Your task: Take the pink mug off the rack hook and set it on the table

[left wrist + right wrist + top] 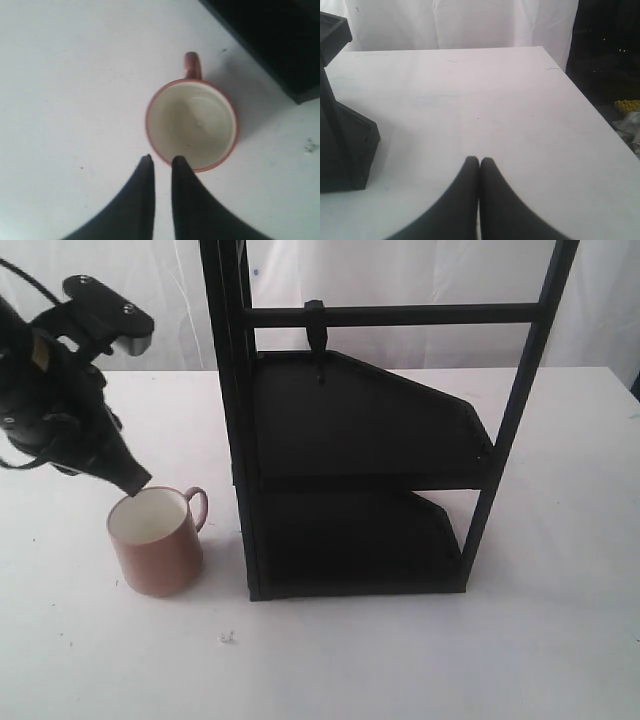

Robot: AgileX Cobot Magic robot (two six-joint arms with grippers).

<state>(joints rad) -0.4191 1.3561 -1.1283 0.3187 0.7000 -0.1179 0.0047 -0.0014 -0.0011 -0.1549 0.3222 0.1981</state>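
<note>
rack [350, 430] top: cut by frame edge | pink mug [191, 125] rim: part behind left tool [162, 159] | white speck [227, 638]: too small to identify

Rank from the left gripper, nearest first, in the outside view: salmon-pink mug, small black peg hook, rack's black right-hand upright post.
1. The salmon-pink mug, just under the left gripper.
2. The black peg hook, on the crossbar.
3. The right upright post, far right.
</note>
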